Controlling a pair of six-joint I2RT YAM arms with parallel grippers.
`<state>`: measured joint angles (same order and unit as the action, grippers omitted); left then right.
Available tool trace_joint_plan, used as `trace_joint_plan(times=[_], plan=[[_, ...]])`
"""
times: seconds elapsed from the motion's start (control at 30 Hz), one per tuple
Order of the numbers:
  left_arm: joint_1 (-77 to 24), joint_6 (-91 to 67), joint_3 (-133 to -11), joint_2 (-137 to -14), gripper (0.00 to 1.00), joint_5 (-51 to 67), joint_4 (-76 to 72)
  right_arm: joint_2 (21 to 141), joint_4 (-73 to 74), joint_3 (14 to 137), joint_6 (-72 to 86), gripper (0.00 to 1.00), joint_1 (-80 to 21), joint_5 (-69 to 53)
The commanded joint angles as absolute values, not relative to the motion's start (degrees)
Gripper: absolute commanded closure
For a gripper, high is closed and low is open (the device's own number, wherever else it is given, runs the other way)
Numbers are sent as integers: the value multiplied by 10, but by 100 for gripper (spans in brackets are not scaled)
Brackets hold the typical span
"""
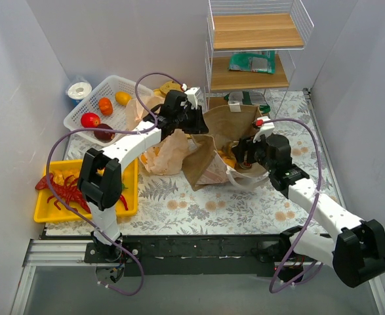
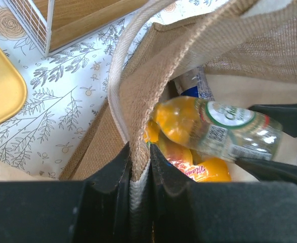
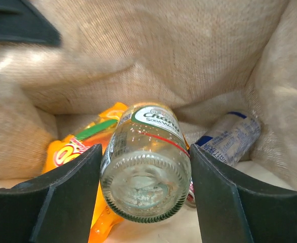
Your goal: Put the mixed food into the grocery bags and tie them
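Glass soda bottle inside brown woven bag, base toward the right wrist camera, clasped on both sides by right gripper with jaws spread wide. Left gripper clenched on the bag rim beside white handle, propping the mouth open. Best to lower until the bottle rests on orange snack packet beside can, then release and back straight out, rim kept lifted. Neck and cap hidden in the right wrist view; bag floor unseen; top view blocked by both arms; contents of peach plastic bag impossible to tell.
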<state>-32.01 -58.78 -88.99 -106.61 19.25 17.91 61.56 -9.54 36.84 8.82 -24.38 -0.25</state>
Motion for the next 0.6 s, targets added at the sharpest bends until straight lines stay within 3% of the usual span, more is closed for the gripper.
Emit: trace_joint_plan(times=[0.0, 0.2, 0.27, 0.3, 0.37, 0.4, 0.57], plan=[[-318, -575, -864, -1027, 100, 195, 169, 642, -159, 388, 93, 99, -244, -4], [-318, -566, -828, -1006, 100, 192, 156, 678, -86, 441, 95, 98, -244, 23], [-318, -563, -820, -999, 100, 190, 156, 685, -59, 462, 94, 76, -244, 18], [-318, -563, -815, -996, 100, 189, 156, 687, -17, 495, 94, 45, -244, 14], [-318, -560, -807, -990, 100, 186, 151, 693, 38, 536, 91, 28, -244, 4], [-318, -560, -806, -989, 100, 186, 151, 692, 81, 570, 89, 22, -244, 4], [-318, -558, -803, -984, 100, 188, 151, 672, 198, 670, 61, 21, -244, -48]])
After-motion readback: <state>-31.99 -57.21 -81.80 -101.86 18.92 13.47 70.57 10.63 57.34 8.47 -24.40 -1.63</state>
